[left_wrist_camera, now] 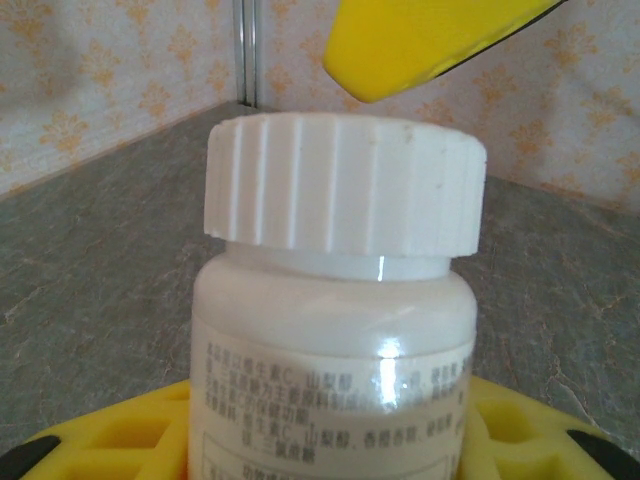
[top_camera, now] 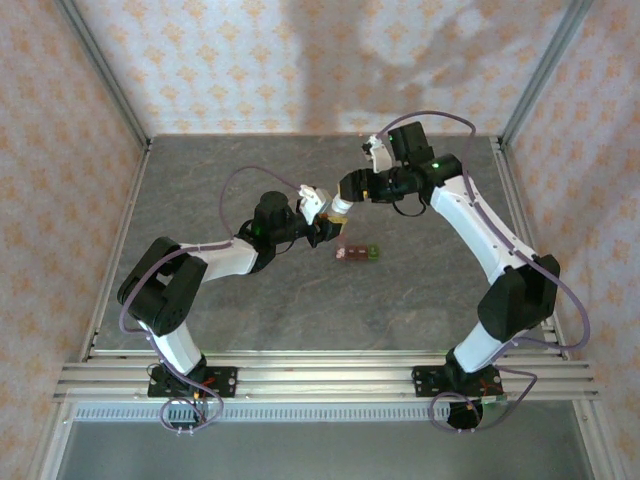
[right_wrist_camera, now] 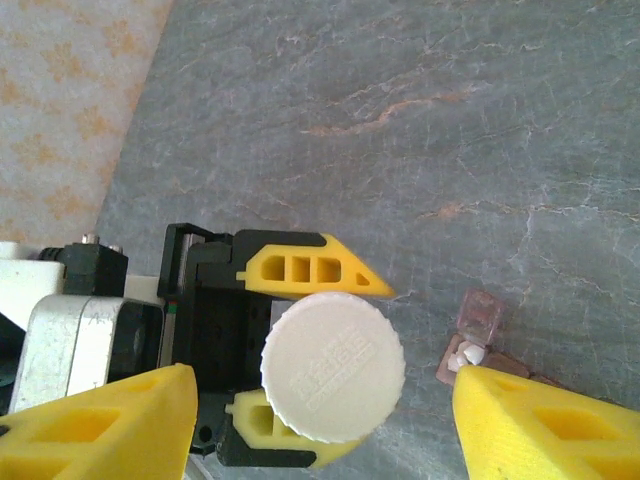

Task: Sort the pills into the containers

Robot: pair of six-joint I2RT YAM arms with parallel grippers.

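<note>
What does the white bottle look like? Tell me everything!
The bottle is glossy white plastic and is upright, with a label of small black print. Its ribbed white cap is on, with raised lettering on top. The left gripper clamps its body between yellow fingers. Whether it rests on the table is unclear.

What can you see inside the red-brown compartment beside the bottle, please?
Small white pills lie there; the rest of the strip is in plain view from above.

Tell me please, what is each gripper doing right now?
Left gripper: closed on the white bottle.
Right gripper: open, above the bottle's cap, holding nothing.
</note>
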